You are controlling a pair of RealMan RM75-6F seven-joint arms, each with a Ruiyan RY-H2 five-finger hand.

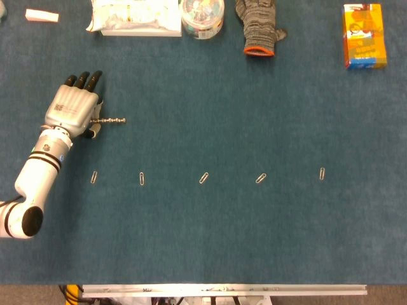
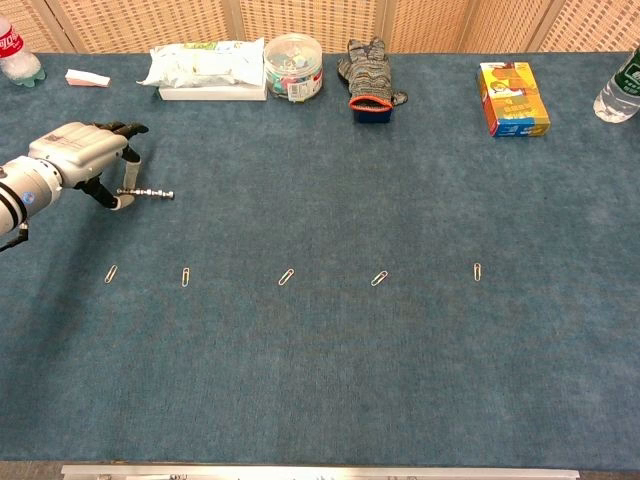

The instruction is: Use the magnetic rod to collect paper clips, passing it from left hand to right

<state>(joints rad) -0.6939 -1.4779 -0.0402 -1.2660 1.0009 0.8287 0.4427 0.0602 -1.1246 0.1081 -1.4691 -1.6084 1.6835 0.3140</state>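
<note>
The magnetic rod [image 1: 112, 120] [image 2: 152, 193] is a short knobbly metal bar at the far left of the blue table, pointing right and about level. My left hand [image 1: 74, 107] [image 2: 82, 152] pinches its left end between thumb and a finger, palm down, with the other fingers stretched forward. Several paper clips lie in a row nearer the front edge, from the leftmost clip [image 1: 94, 177] [image 2: 111, 273] just below the hand to the rightmost clip [image 1: 322, 173] [image 2: 477, 271]. No clip hangs on the rod. My right hand is out of both views.
Along the back edge stand a tissue pack [image 2: 205, 68], a round tub of clips [image 2: 294, 67], a knitted glove [image 2: 369, 72], an orange box [image 2: 512, 98] and a small white box [image 2: 87, 78]. Bottles stand at the far corners [image 2: 18, 52] [image 2: 620, 90].
</note>
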